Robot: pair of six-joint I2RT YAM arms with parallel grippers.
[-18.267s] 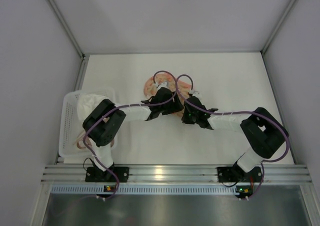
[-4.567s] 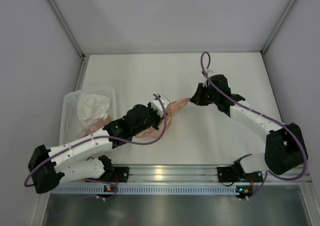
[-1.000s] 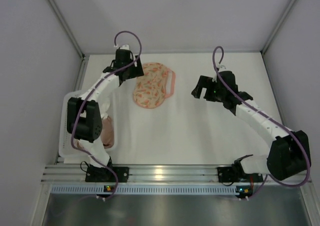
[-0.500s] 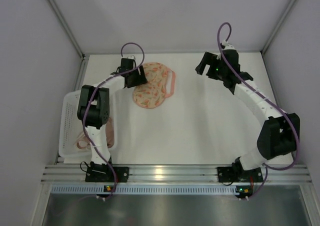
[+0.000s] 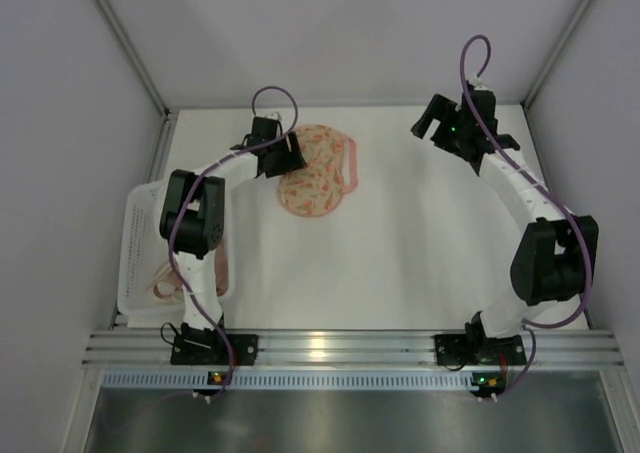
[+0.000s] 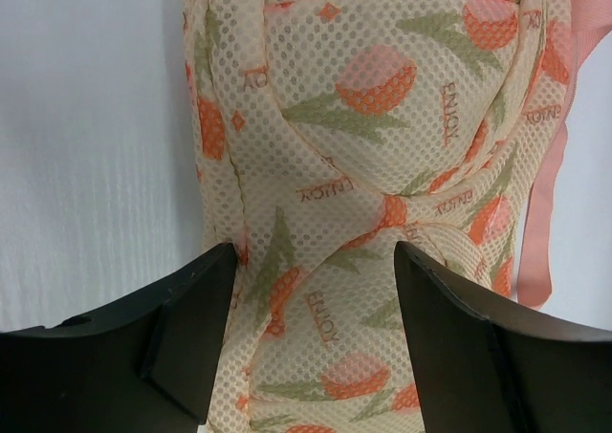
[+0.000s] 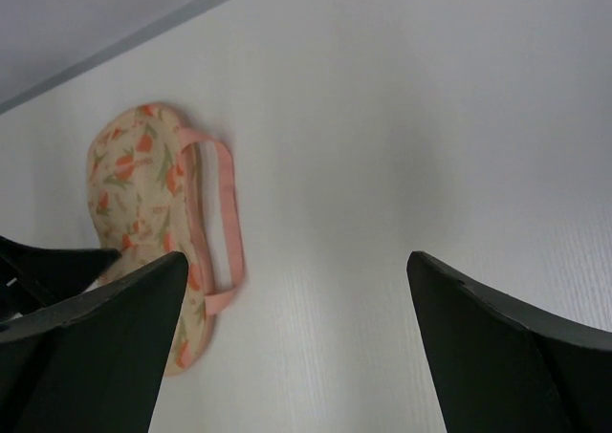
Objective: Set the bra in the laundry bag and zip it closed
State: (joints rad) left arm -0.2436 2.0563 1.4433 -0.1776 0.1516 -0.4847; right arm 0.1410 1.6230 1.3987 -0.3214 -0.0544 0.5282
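The laundry bag (image 5: 320,173), peanut-shaped cream mesh with an orange floral print, lies closed on the white table at the back, left of centre. Its pink loop strap (image 5: 350,168) lies on its right side. My left gripper (image 5: 288,158) is at the bag's left edge. In the left wrist view the bag (image 6: 382,118) fills the gap of this gripper (image 6: 311,256), and both black fingers press on the mesh at its narrow waist. My right gripper (image 5: 435,121) hangs wide open over the back right of the table, apart from the bag (image 7: 134,194). The bra is hidden.
A white plastic basket (image 5: 135,233) stands at the table's left edge, with pinkish cloth (image 5: 221,270) in it beside the left arm. Grey walls close the table in at the back and on both sides.
The left gripper narrowed onto the bag's left edge, and the bag slid a little to the right with it. The right arm swung back and to the right, away from the bag, still open.
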